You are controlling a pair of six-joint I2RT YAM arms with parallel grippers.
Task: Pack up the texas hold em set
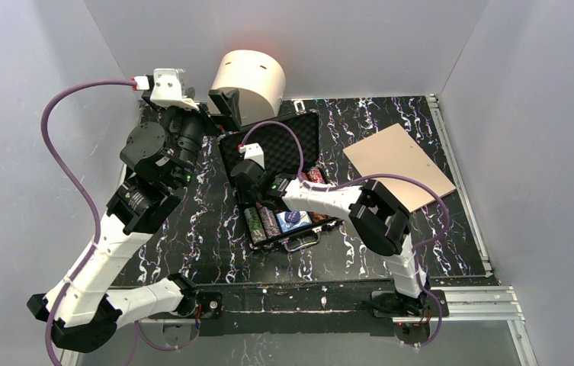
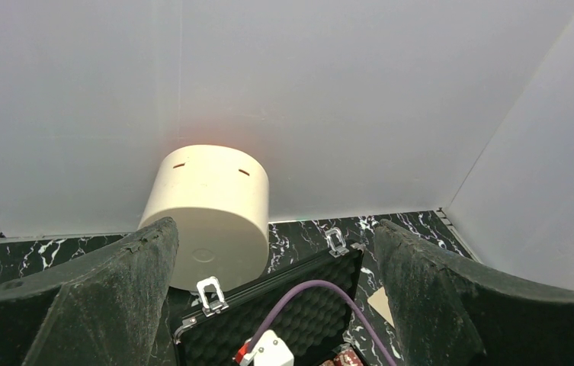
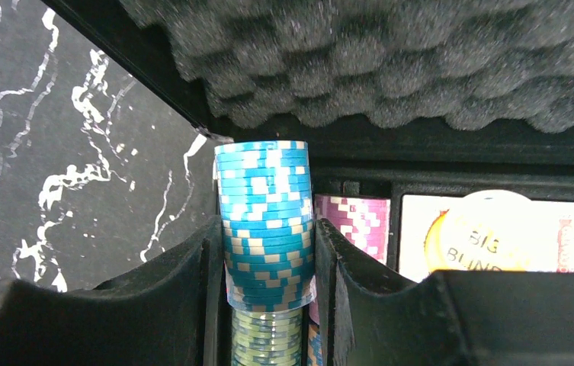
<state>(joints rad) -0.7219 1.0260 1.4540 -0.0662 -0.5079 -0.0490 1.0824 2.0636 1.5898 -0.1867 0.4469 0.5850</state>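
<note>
The black briefcase (image 1: 283,137) lies open mid-table, its foam-lined lid (image 2: 306,320) raised. My right gripper (image 1: 247,183) is inside the case at its left end, shut on a blue striped chip stack (image 3: 266,221). Under that stack is a green stack (image 3: 266,335). Beside it are a pink stack (image 3: 356,221) and a card deck carrying the yellow button (image 3: 489,229). My left gripper (image 1: 225,107) is open and empty, hovering behind the lid near its metal latches (image 2: 211,293). No dice show.
A cream cylinder (image 1: 247,80) stands against the back wall just behind the case lid, close to my left gripper. A tan flat board (image 1: 399,164) lies to the right of the case. White walls close in the table on three sides.
</note>
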